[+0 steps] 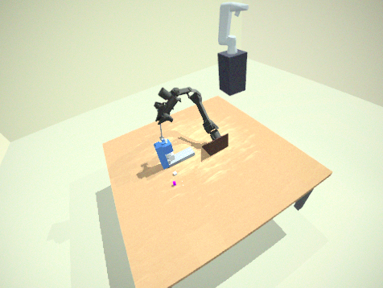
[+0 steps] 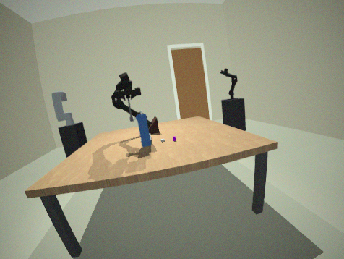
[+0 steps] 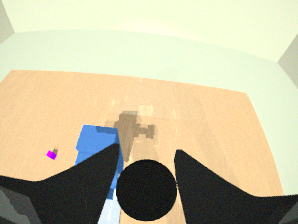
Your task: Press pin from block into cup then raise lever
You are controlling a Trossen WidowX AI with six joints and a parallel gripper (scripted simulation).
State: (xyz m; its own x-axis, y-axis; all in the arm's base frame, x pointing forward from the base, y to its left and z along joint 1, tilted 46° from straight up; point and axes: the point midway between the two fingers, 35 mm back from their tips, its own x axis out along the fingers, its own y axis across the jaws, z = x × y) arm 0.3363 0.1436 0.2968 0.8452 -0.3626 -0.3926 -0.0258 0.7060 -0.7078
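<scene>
The blue press [image 1: 164, 154] [image 2: 144, 131] [image 3: 97, 137] stands upright on the table. Its grey lever [image 1: 162, 137] points up, with a black ball knob [image 3: 146, 190] on top. My gripper [image 1: 164, 120] [image 3: 147, 152] is partly closed around the knob; a narrow gap shows between knob and left finger, so it is still open. A pale bar [image 1: 183, 156] runs from the press toward the arm base. A small white piece [image 1: 175, 173] [image 2: 162, 140] and a small magenta piece [image 1: 174, 183] [image 2: 174, 139] [image 3: 51, 155] are beside the press. Pin and punch cannot be made out.
A dark brown upright panel [image 1: 216, 146] [image 2: 155, 126] stands on the wooden table [image 1: 241, 193] [image 2: 217, 145] in front of my arm's base. Other arms on dark pedestals [image 1: 232, 72] [image 2: 233, 113] stand off the table.
</scene>
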